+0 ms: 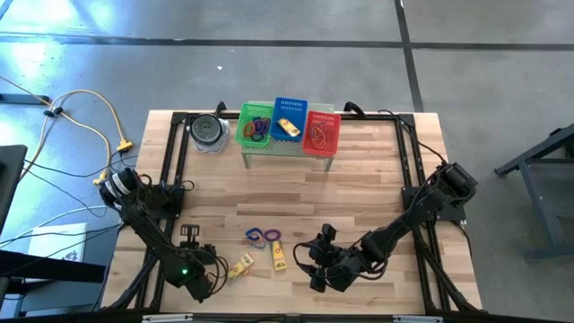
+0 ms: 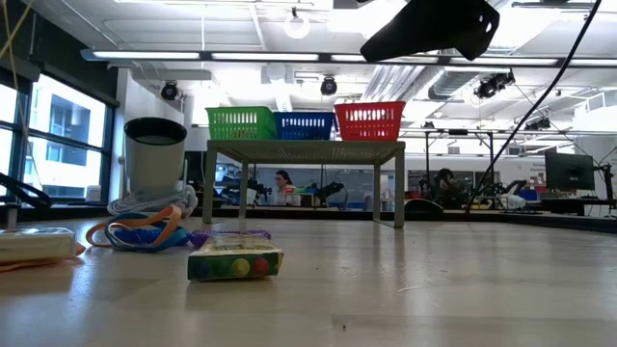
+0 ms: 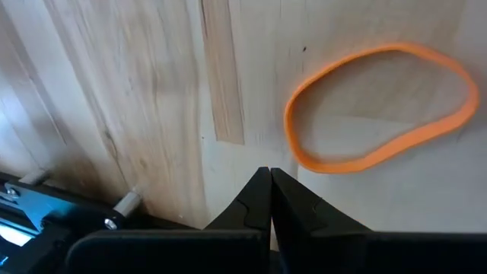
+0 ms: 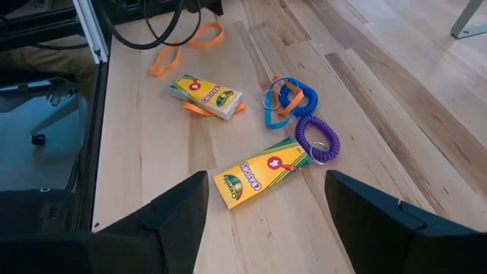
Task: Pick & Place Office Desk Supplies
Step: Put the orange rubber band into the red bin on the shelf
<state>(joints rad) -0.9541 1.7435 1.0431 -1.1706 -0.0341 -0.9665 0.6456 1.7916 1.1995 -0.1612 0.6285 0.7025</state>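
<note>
Between my right claw's [image 4: 262, 221] spread fingers lies a yellow crayon box [image 4: 262, 173], its print large enough to read; a purple coil [image 4: 317, 139] touches its far end. Beyond sit a blue coil [image 4: 293, 97], a second crayon box [image 4: 205, 96] on an orange band, and another orange loop [image 4: 186, 39]. My left claw [image 3: 270, 190], pressed together, points at one orange band [image 3: 380, 106] that only its wrist view shows clearly. From above, three baskets [image 1: 289, 121] and a tin [image 1: 208, 131] stand at the table's [image 1: 377, 188] far edge.
</note>
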